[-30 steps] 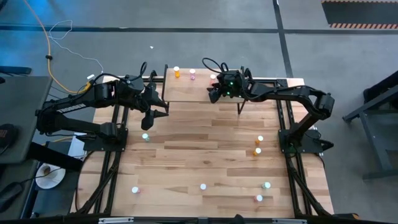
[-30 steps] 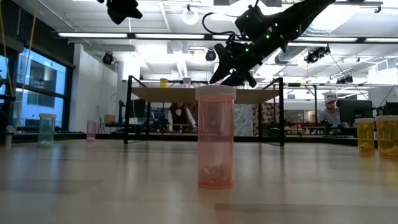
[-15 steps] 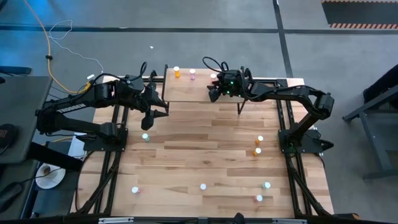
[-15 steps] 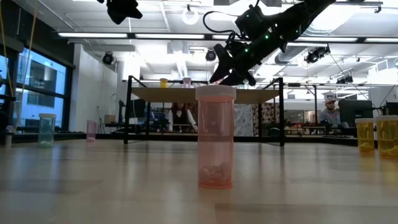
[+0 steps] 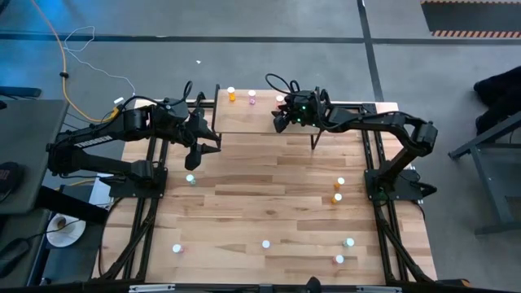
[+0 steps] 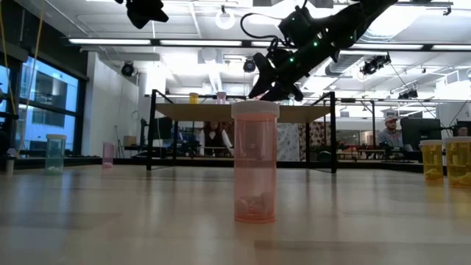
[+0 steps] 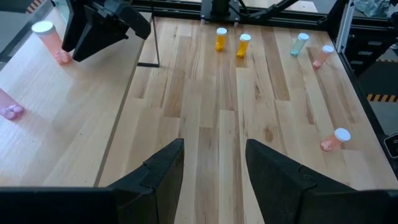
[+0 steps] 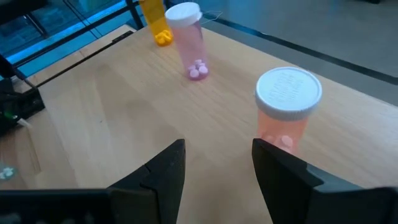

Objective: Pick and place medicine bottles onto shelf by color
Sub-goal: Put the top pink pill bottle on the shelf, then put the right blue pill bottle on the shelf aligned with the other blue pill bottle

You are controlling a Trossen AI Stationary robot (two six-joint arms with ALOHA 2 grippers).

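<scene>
On the shelf, a smooth light-wood platform on thin black legs at the table's far edge, I see three translucent cylindrical bottles with ribbed white caps: an orange bottle, a pink bottle and a salmon-pink bottle. No lettering is legible on any cap or body. My right gripper hovers above the shelf, fingers apart, empty. My left gripper hangs over the plank tabletop, fingers spread, holding nothing.
</scene>
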